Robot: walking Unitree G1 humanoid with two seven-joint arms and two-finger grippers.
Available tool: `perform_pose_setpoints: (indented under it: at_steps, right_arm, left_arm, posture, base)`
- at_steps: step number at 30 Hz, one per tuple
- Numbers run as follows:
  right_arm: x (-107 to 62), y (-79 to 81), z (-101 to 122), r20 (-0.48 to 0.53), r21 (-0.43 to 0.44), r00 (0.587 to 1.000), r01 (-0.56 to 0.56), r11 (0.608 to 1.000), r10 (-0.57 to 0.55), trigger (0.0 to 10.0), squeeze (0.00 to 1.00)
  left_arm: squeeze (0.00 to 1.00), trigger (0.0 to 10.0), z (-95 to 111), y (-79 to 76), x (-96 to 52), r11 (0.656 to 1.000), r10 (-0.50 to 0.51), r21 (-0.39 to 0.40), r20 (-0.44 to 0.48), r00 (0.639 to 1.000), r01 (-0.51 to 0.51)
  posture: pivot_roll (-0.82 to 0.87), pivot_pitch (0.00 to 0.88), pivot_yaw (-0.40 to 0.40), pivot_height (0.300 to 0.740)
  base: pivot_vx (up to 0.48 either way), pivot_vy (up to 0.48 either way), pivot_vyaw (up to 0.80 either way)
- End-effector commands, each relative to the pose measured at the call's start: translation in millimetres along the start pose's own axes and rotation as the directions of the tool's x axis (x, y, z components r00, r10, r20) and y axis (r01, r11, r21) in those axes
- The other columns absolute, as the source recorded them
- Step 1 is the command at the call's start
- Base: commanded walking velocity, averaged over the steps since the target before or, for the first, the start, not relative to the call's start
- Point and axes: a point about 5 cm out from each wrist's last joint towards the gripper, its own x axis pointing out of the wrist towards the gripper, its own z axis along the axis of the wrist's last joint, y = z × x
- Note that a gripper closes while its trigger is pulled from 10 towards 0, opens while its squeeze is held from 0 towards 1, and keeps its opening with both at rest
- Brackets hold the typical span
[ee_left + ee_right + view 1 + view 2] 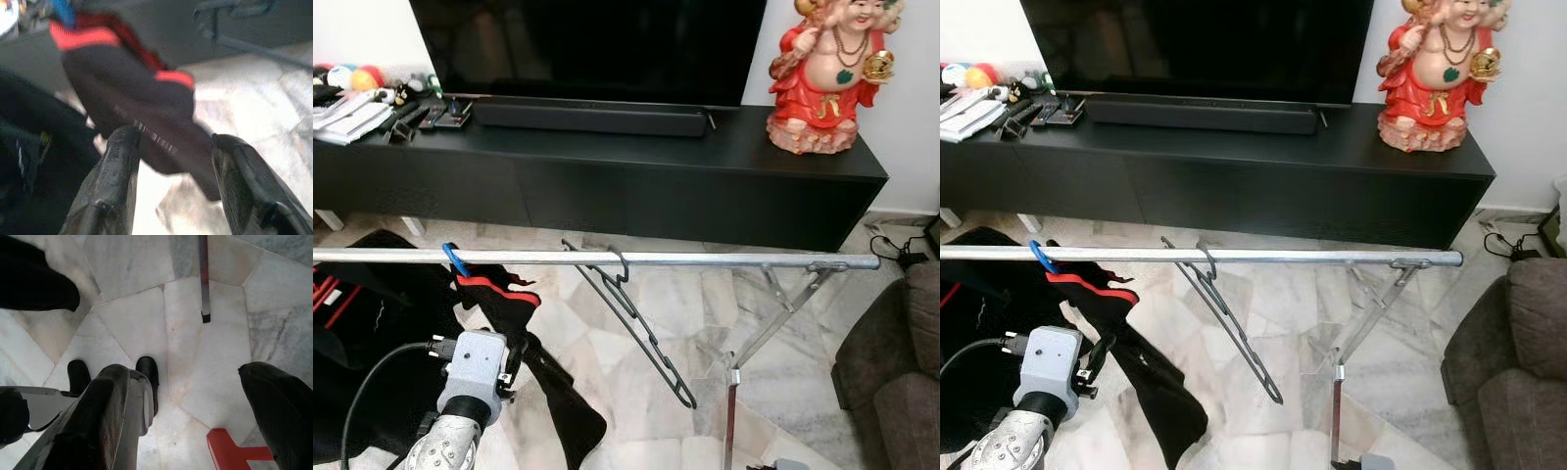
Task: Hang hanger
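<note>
A black wire hanger (628,315) hangs by its hook on the silver rail (724,260), tilted down to the right, with no garment on it. Further left on the rail, a blue hook (454,258) carries a black garment with red trim (504,299). My left gripper (168,142) is open just below and in front of that garment, with nothing between its fingers (120,161). The left wrist (475,370) sits low at the left. My right gripper (190,372) is open and points down at the marble floor (220,352).
A black TV cabinet (607,186) with a soundbar (592,117) and a red figurine (822,78) stands behind the rail. The rack's leg (731,401) comes down at the right. A dark sofa (901,372) is at the far right. Dark clothes (362,323) lie left.
</note>
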Motion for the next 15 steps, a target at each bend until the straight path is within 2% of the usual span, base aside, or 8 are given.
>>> perform_pose_setpoints:
  at_steps: [1, 3, 4, 5, 8, 9, 12, 15]
  right_arm:
    - [-0.8, 0.1, -7.0, -0.025, -0.002, 1.0, -0.001, 1.0, 0.001, 10.0, 0.0]
    - [-0.8, 0.1, -7.0, -0.026, -0.006, 1.0, -0.002, 1.0, 0.002, 10.0, 0.0]
    - [-0.8, 0.2, -7.0, -0.026, -0.009, 1.0, -0.003, 1.0, 0.002, 10.0, 0.0]
    - [-0.8, 0.2, -7.0, -0.027, -0.012, 1.0, -0.004, 1.0, 0.003, 10.0, 0.0]
    - [-0.8, 0.4, -6.9, -0.027, -0.017, 1.0, -0.006, 1.0, 0.005, 10.0, 0.0]
    - [-0.7, 0.7, -6.7, -0.027, -0.025, 1.0, -0.008, 1.0, 0.007, 10.0, 0.0]
    - [-0.7, 0.9, -6.7, -0.027, -0.026, 1.0, -0.01, 1.0, 0.009, 10.0, 0.0]
    - [-0.8, 1.1, -7.4, -0.028, -0.027, 1.0, -0.011, 1.0, 0.01, 10.0, 0.0]
  left_arm:
    - [0.0, 10.0, -4.2, 1.4, 2.1, 1.0, 0.015, -0.022, -0.038, 0.999, -0.016]
    - [0.0, 10.0, -1.4, 0.5, 6.6, 0.998, 0.017, -0.065, -0.03, 0.999, -0.019]
    - [1.0, 10.0, 1.0, -0.5, 12.2, 0.995, 0.017, -0.095, -0.035, 0.999, -0.02]
    - [1.0, 10.0, 3.4, -2.5, 19.9, 0.99, 0.013, -0.139, -0.048, 0.999, -0.02]
    - [1.0, 10.0, 1.2, -7.1, 30.7, 0.988, -0.007, -0.153, -0.104, 0.995, -0.009]
    - [1.0, 10.0, 3.6, -10.9, 37.1, 0.982, -0.027, -0.19, -0.109, 0.994, 0.006]
    - [1.0, 10.0, 9.3, -13.8, 43.1, 0.978, -0.034, -0.21, -0.106, 0.994, 0.012]
    - [1.0, 10.0, 10.4, -12.5, 49.7, 0.984, 0.0, -0.178, -0.169, 0.986, -0.031]
  posture:
    - [0.01, 0.144, -0.017, 0.74]
    - [0.01, 0.143, -0.019, 0.74]
    - [0.01, 0.144, -0.019, 0.74]
    - [0.01, 0.143, -0.019, 0.74]
    - [0.0, 0.141, -0.018, 0.74]
    - [0.0, 0.139, -0.018, 0.74]
    - [0.0, 0.139, -0.018, 0.74]
    - [-0.01, 0.132, -0.015, 0.74]
  base:
    - [0.0, 0.0, 0.0]
    - [0.0, 0.0, 0.0]
    - [0.0, 0.0, 0.0]
    - [0.0, 0.0, 0.0]
    - [0.0, 0.0, 0.0]
    - [0.0, 0.0, 0.0]
    - [0.0, 0.0, 0.0]
    - [0.0, 0.0, 0.0]
